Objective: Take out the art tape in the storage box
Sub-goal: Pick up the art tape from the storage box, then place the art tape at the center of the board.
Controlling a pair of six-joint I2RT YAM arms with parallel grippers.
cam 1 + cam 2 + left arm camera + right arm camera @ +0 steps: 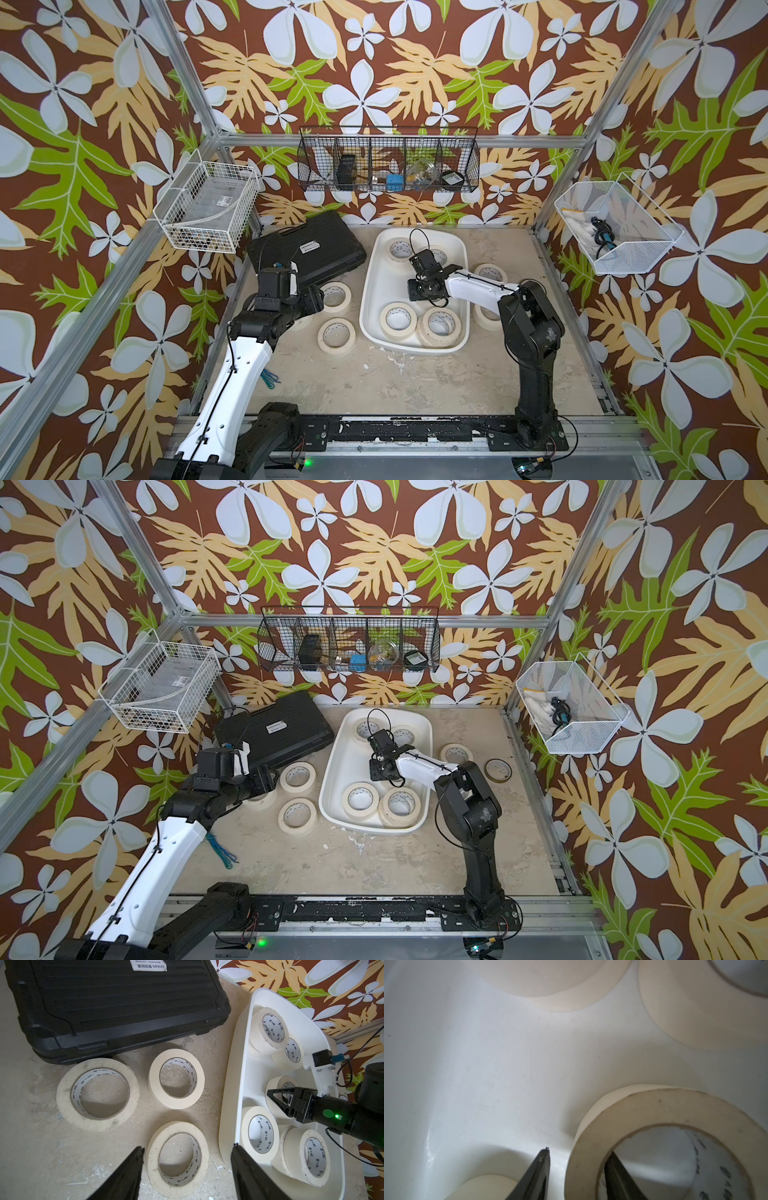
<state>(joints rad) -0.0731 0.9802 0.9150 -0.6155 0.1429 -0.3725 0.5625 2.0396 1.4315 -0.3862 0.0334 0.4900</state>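
On the black case point(116, 1007), a white label point(149, 965) reads "家用组套 049039" (art tape point(176, 1054) print illegible).

Wore glossy white plastic shells point(249, 361) over matte black motor joints point(536, 332). Carried thin black cables point(218, 395) clipped along both forearms. Showed a small green light point(336, 1115).

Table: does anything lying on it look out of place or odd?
Yes. A blue-green tangle lies loose beside the left arm, and one thin dark-edged ring near the right arm is unlike the cream rolls.
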